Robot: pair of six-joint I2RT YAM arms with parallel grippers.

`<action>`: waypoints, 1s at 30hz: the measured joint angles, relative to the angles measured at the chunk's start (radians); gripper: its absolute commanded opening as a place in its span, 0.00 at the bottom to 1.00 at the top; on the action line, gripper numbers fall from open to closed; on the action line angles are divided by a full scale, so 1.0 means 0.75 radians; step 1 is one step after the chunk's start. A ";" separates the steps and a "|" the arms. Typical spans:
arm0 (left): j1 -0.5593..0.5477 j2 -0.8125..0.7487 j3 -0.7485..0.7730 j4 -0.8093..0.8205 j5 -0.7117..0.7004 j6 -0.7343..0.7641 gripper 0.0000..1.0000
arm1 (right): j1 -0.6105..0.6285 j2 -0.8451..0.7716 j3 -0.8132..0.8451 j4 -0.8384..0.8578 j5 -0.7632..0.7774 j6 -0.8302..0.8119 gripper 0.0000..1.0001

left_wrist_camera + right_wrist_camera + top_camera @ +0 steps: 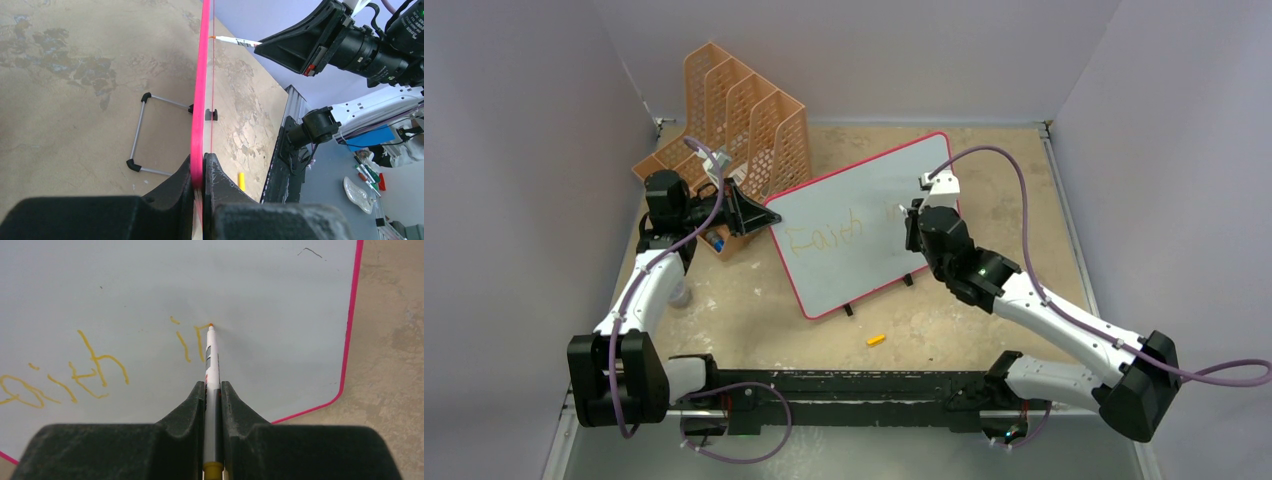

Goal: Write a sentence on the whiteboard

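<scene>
A yellow cap [876, 340] lies near the tabletop's near edge. Mid-table stands the whiteboard [854, 275], its left edge pinched in the closed left gripper [201, 160]. The right gripper [213, 386], clamped on the marker [212, 352], is writing the sentence [824, 238] ("Faith" done, "in" half-formed). Next, I judge: finish the "n" with steady contact.

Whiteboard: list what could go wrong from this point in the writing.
1. The left gripper pinches only the whiteboard by its thin frame; the marker pushing on it could tilt it and skew strokes.
2. The right gripper holds the marker far behind its tip, so it may slide or twist.
3. The sentence is pale yellow and the letter at the tip is only begun; it may end up unreadable.
</scene>
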 measured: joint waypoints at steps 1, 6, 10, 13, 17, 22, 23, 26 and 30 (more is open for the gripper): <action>0.000 -0.001 0.000 0.000 0.000 0.000 0.00 | -0.006 0.000 0.000 0.000 0.005 0.000 0.00; 0.000 0.000 0.000 0.000 0.000 0.000 0.00 | -0.030 0.000 0.000 0.000 0.016 -0.001 0.00; 0.000 0.000 0.000 0.000 0.000 0.000 0.00 | -0.037 0.000 0.000 -0.003 0.014 -0.001 0.00; 0.000 0.000 0.000 0.000 -0.001 0.000 0.00 | -0.038 0.000 0.000 -0.019 0.008 0.001 0.00; 0.000 0.000 0.000 0.000 -0.001 0.000 0.00 | -0.038 0.000 0.000 -0.052 -0.015 0.008 0.00; 0.000 0.000 0.000 0.000 -0.001 -0.001 0.00 | -0.039 0.000 0.000 -0.090 -0.031 0.024 0.00; 0.000 0.000 0.000 0.000 -0.001 -0.001 0.00 | -0.039 0.000 0.000 -0.100 -0.033 0.027 0.00; 0.000 -0.001 0.000 0.000 -0.001 -0.001 0.00 | -0.039 0.000 0.000 -0.125 -0.048 0.036 0.00; 0.000 0.000 0.000 0.000 -0.001 -0.001 0.00 | -0.039 0.000 0.000 -0.145 -0.053 0.047 0.00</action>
